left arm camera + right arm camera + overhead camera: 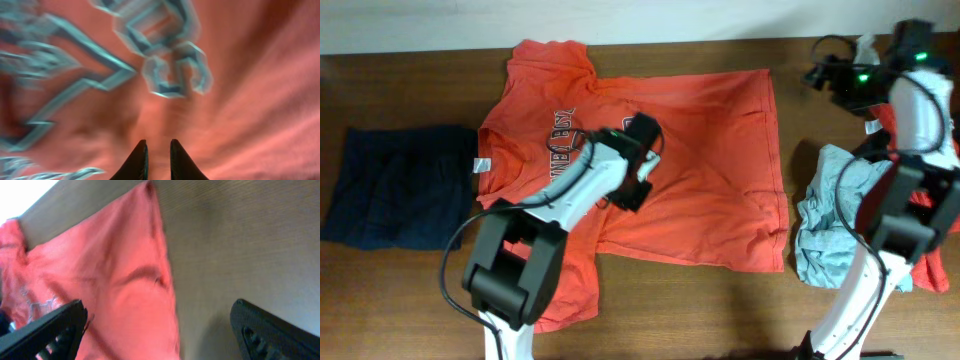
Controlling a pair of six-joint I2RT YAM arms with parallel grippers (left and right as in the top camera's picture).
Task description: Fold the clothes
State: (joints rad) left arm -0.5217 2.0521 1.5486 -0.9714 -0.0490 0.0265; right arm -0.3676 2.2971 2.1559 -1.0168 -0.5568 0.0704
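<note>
Orange shirt [710, 180] flat, middle of table [720, 310]. Left gripper [158, 142] over print, fingers nearly together; cannot tell if pinching cloth. Right gripper [159, 305] wide open, empty, near shirt's far right corner.

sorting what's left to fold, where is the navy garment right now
In the overhead view the navy garment lies flat at the far left of the table, just beside the collar of the orange T-shirt.

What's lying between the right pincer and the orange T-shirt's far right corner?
Nothing but bare wooden table separates the open right pincer from the orange T-shirt. The overhead view shows this most clearly.
</note>
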